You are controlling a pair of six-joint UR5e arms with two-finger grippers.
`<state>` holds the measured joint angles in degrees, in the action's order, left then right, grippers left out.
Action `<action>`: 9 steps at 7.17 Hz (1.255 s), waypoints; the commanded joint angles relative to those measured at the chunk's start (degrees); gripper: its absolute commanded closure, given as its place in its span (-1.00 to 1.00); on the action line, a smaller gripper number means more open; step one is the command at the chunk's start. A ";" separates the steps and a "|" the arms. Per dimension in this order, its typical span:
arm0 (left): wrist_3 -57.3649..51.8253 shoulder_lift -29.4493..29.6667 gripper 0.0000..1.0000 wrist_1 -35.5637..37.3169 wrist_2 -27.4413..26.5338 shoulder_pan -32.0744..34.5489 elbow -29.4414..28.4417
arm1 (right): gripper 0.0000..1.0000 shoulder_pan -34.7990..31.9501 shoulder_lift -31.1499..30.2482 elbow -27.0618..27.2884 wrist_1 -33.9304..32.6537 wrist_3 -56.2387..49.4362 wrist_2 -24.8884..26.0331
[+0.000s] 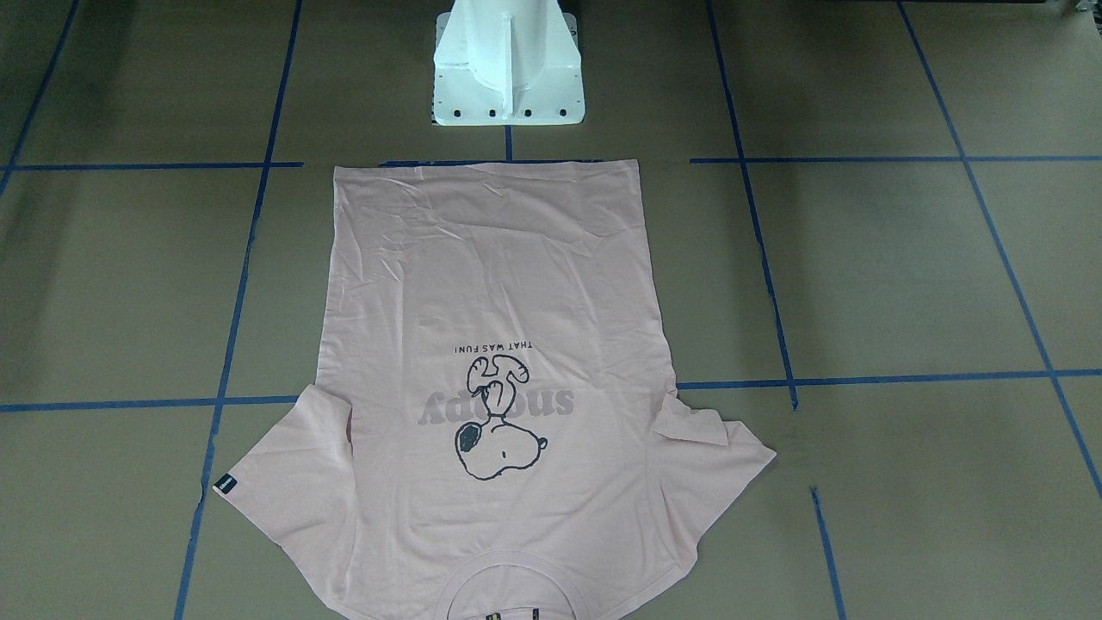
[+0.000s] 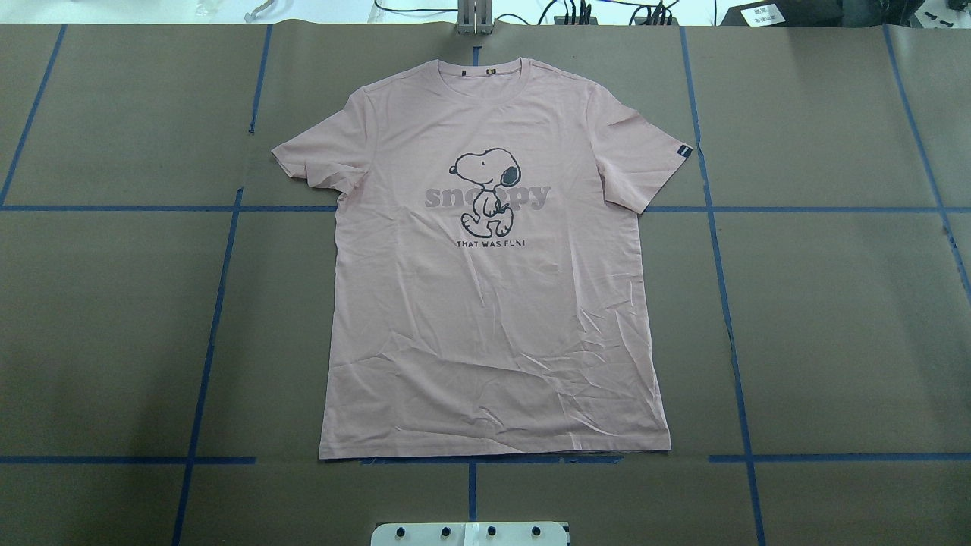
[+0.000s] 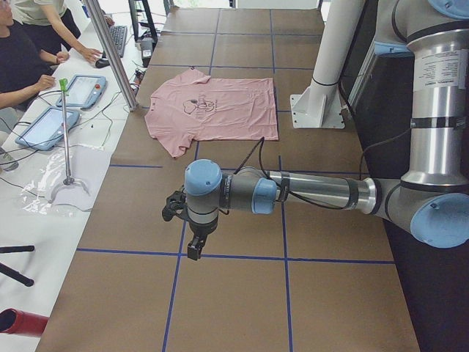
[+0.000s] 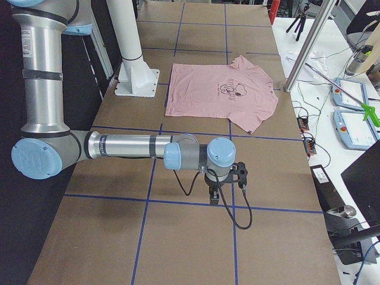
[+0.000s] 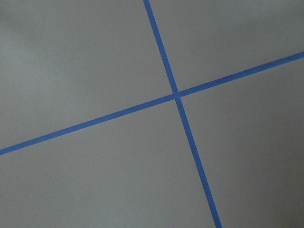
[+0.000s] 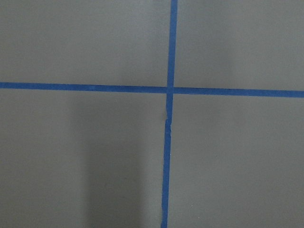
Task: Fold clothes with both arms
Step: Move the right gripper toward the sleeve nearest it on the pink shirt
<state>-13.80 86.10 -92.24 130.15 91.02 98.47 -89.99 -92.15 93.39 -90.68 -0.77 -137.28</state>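
The clothes are one pale pink T-shirt [image 2: 493, 303] lying flat and spread out, print side up, collar at the table's far edge and hem toward the pedestal [image 1: 491, 258]. A small black tag [image 2: 683, 151] sits on one sleeve. My left arm reaches out low over bare table, far from the shirt [image 3: 220, 110]; its gripper [image 3: 194, 249] points down, and I cannot tell whether it is open or shut. My right gripper [image 4: 215, 199] hangs likewise over bare table, away from the shirt [image 4: 219, 89], state not readable. Both wrist views show only brown table with crossing blue tape.
A white pedestal [image 1: 508, 69] stands just behind the shirt's hem. Blue tape lines [image 2: 212, 334] grid the brown tabletop. Beside the table a metal pole [image 3: 113, 55] rises, and people sit at a side desk with tablets [image 3: 47, 125].
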 commanded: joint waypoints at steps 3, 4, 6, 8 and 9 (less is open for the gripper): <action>0.35 0.37 -1.00 -0.48 -0.16 0.04 2.15 | -1.00 -0.37 0.92 0.21 0.15 0.42 -0.35; 0.44 2.99 -1.00 -0.39 0.36 0.04 2.17 | -1.00 -0.28 3.80 0.04 0.24 0.33 -0.44; 0.27 7.74 -1.00 -4.14 0.63 -0.31 2.26 | -1.00 4.96 11.51 -3.27 1.89 0.24 -0.36; 7.78 7.94 -1.00 -14.25 0.54 -3.99 2.08 | -1.00 11.99 20.21 -14.93 16.25 10.18 -0.27; 9.65 9.16 -1.00 -17.32 0.46 -4.44 1.56 | -1.00 16.20 24.96 -19.26 21.28 20.00 0.08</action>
<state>-7.32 94.21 -105.42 130.70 87.54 100.39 -78.66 -72.87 80.05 -76.26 9.03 -137.47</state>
